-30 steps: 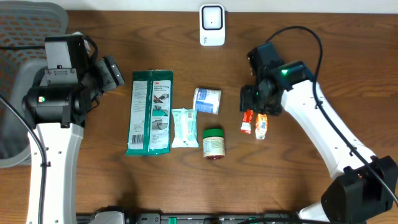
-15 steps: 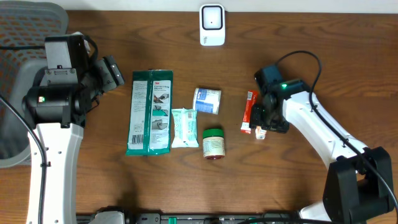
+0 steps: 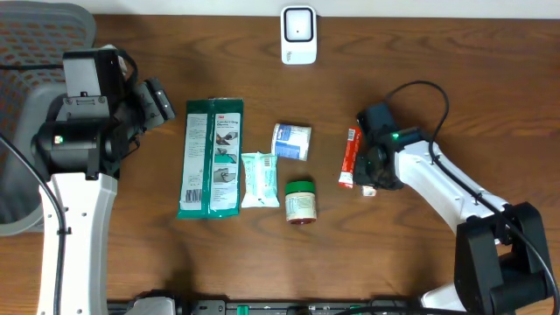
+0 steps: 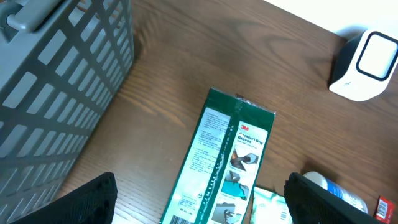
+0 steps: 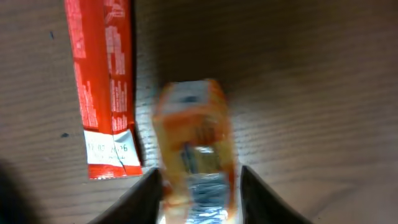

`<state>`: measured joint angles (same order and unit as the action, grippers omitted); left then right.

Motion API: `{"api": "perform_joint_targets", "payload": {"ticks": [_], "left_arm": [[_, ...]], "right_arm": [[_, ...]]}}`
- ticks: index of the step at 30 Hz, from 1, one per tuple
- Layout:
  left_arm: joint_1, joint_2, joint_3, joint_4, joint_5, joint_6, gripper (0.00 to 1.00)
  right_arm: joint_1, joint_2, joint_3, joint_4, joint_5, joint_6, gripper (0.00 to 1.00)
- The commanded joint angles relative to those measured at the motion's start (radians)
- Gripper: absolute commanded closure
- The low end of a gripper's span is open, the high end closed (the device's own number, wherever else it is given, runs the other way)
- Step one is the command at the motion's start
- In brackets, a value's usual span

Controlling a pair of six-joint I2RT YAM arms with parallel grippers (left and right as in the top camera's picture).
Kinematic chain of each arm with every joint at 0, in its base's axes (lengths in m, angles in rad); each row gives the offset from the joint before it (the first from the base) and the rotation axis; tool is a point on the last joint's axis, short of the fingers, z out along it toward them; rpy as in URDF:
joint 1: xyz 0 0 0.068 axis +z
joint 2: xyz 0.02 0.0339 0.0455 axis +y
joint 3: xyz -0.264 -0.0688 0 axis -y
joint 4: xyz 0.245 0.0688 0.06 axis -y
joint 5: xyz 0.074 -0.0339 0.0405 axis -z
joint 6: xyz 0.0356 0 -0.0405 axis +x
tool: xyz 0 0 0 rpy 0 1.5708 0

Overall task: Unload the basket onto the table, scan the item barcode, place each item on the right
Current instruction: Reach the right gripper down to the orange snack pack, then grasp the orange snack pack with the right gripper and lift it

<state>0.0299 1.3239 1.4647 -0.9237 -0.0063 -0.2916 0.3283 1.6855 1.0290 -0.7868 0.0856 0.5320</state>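
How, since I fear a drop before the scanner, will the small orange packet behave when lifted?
Probably light: the orange packet is small, fitting between the fingers at its sides. Its shiny wrap looks soft, so it may dent or slip under the squeeze. Lying flat beside the red sachet, it seems unlikely to roll.

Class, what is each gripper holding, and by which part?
Right gripper pinches the orange packet across its long sides, at one end; left gripper holds nothing.
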Motion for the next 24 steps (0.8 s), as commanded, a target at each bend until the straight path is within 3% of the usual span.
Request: {"api": "perform_joint_targets", "payload": {"ticks": [1, 3, 9, 17, 24], "left_arm": [[0.002, 0.009, 0.008, -0.003, -0.002, 0.001, 0.14], [0.002, 0.009, 0.008, -0.003, -0.002, 0.001, 0.14], [0.002, 0.009, 0.008, -0.003, -0.002, 0.001, 0.14], [0.002, 0.009, 0.008, -0.003, -0.002, 0.001, 0.14], [0.002, 0.009, 0.008, -0.003, -0.002, 0.001, 0.14]], "right_arm": [[-0.007, -0.022, 0.004, 0.019, 0.022, 0.005, 0.90], [-0.007, -0.028, 0.023, 0.015, 0.022, -0.022, 0.99], [-0.007, -0.086, 0.114, -0.076, -0.098, -0.141, 0.99], [-0.089, -0.209, 0.201, -0.124, -0.595, -0.436, 0.99], [-0.264, -0.222, 0.201, -0.094, -0.984, -0.530, 0.99]]}}
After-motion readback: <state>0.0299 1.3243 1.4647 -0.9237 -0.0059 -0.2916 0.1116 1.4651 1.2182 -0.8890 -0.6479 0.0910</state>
